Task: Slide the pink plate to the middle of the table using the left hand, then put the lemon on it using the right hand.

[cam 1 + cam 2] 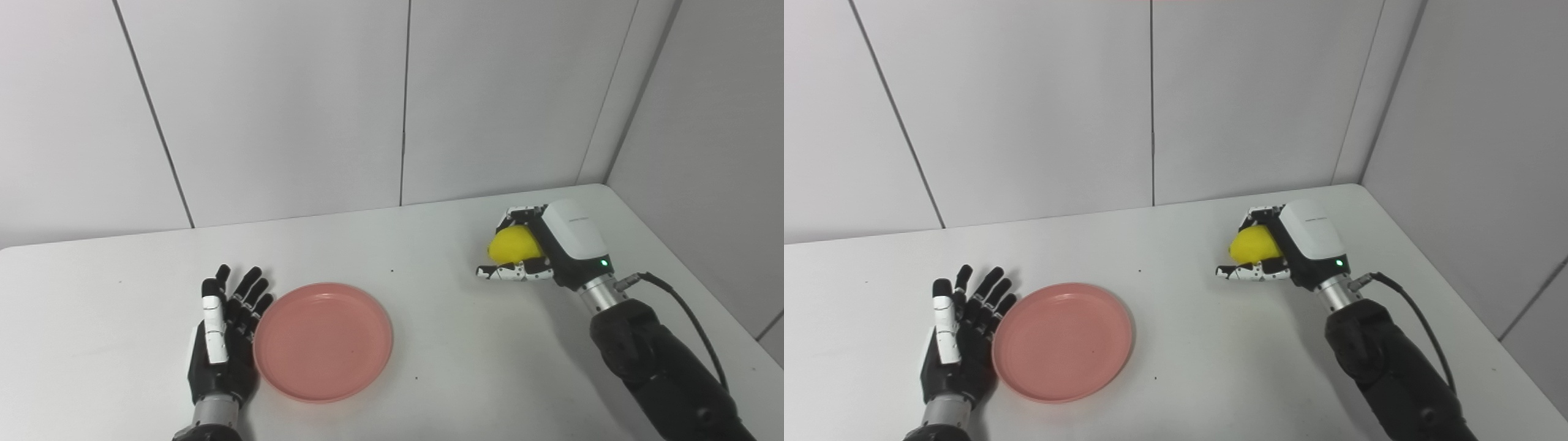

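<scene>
On the white table (pixel 429 343), the pink plate (pixel 323 341) lies flat in the near left part, a little left of the middle. The left hand (pixel 223 334) rests just beside the plate's left rim, palm toward it, fingers (pixel 248 294) straight and spread, holding nothing; whether they touch the rim is unclear. Well apart, on the far right side, the right hand (pixel 539 248) has its fingers and thumb curled around the yellow lemon (pixel 514 244), gripping it. The lemon sits low over the tabletop; contact with the surface cannot be told.
</scene>
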`<state>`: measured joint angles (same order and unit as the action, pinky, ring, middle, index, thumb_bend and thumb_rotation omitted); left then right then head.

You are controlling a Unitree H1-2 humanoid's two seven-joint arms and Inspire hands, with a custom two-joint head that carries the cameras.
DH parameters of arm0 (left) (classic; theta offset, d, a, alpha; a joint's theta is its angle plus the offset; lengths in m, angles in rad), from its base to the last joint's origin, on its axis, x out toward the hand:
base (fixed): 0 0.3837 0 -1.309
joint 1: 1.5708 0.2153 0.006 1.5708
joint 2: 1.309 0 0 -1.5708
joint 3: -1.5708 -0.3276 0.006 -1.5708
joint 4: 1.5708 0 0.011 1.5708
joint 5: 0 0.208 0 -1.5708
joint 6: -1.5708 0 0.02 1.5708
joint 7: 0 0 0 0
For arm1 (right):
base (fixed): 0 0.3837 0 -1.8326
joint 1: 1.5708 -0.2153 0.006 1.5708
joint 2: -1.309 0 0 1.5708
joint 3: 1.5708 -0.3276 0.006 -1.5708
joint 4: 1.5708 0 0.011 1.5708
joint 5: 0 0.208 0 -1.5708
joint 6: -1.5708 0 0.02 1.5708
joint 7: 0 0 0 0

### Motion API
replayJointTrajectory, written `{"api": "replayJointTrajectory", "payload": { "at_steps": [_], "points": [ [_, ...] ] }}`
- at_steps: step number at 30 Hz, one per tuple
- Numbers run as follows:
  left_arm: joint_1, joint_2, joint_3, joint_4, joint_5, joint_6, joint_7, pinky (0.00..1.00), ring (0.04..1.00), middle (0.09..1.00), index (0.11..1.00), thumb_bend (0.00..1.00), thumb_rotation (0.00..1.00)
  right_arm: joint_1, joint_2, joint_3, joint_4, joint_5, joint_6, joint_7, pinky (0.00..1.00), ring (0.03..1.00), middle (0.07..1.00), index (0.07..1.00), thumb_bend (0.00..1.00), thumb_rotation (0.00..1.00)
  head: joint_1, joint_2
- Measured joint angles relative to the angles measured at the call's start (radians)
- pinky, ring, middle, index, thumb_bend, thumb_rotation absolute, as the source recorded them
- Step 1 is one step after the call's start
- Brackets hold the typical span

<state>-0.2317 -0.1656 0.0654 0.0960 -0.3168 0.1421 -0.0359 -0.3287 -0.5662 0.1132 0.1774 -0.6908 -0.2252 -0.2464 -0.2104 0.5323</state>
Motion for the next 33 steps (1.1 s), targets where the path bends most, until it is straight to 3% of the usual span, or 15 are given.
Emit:
{"api": "replayJointTrajectory", "payload": {
  "at_steps": [9,18,27,33],
  "points": [
    [0.002,-0.007,-0.027,-0.002,0.041,-0.008,0.034,0.87,0.853,0.843,0.987,0.77,0.83,-0.005,0.000,-0.008,-0.031,0.005,-0.019,0.023,0.13,0.173,0.237,0.279,0.63,0.52,0.065,-0.002],
    [0.002,-0.009,-0.047,0.022,0.048,-0.056,0.054,0.84,0.841,0.821,0.978,0.78,0.80,-0.015,-0.005,-0.015,-0.065,0.007,-0.044,0.066,0.14,0.179,0.243,0.291,0.64,0.53,0.120,-0.012],
    [0.002,-0.010,-0.054,0.034,0.055,-0.082,0.068,0.84,0.827,0.805,0.967,0.79,0.78,-0.038,-0.003,-0.011,-0.086,0.014,-0.060,0.124,0.13,0.178,0.248,0.300,0.64,0.46,0.138,-0.017],
    [0.002,-0.010,-0.056,0.035,0.052,-0.086,0.075,0.84,0.826,0.798,0.958,0.79,0.77,-0.065,0.009,0.015,-0.087,0.007,-0.069,0.144,0.13,0.178,0.247,0.293,0.65,0.47,0.143,-0.020]
  ]
}}
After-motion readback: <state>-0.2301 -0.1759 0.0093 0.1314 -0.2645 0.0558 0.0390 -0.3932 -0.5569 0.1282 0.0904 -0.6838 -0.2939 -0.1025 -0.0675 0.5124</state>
